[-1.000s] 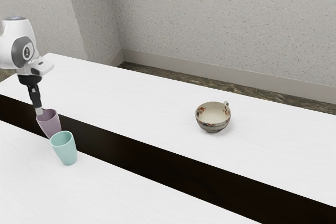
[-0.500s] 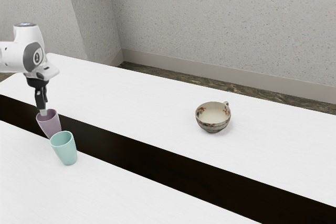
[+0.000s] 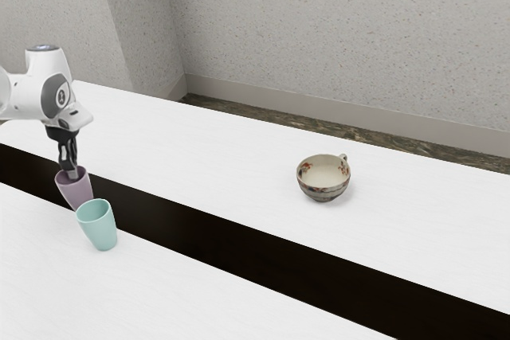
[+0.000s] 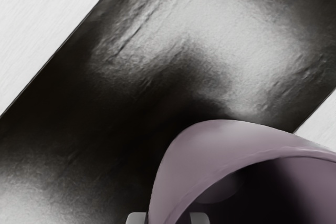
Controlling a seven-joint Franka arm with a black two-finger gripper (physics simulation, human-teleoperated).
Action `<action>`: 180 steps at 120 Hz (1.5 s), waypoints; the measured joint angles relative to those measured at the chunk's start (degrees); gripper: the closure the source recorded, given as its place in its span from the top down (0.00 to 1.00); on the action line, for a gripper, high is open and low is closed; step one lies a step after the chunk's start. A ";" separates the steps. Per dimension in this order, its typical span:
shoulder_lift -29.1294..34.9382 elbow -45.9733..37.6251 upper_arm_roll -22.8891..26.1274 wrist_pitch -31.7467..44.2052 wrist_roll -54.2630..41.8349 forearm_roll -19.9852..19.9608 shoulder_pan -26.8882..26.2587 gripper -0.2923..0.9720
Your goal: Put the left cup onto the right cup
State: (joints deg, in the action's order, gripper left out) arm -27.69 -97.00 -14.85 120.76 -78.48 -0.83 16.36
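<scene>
A purple cup (image 3: 76,190) stands slightly tilted over the dark strip at the exterior view's left. My gripper (image 3: 70,170) comes down from above and is shut on the cup's rim, one finger inside and one outside the wall. In the wrist view the purple cup (image 4: 236,156) sits just under my hand, with a grey fingertip (image 4: 137,217) on each side of its wall. A teal cup (image 3: 97,224) stands upright right beside the purple one, toward the front. A patterned cup with a handle (image 3: 323,177) sits on the white table further to the exterior view's right.
A dark strip (image 3: 239,248) runs diagonally between two white table surfaces (image 3: 199,149). Grey walls (image 3: 335,29) close off the back, with dark floor along their base.
My arm's upper part has swung toward the exterior view's right, and the gripper now stands more upright over the purple cup. The purple cup has barely moved; the other cups are still.
</scene>
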 joint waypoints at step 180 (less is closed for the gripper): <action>22.12 -11.66 4.64 -10.28 7.31 7.17 -9.36 0.15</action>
State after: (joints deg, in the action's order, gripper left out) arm -5.57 -108.66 -10.21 110.48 -71.17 6.34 7.00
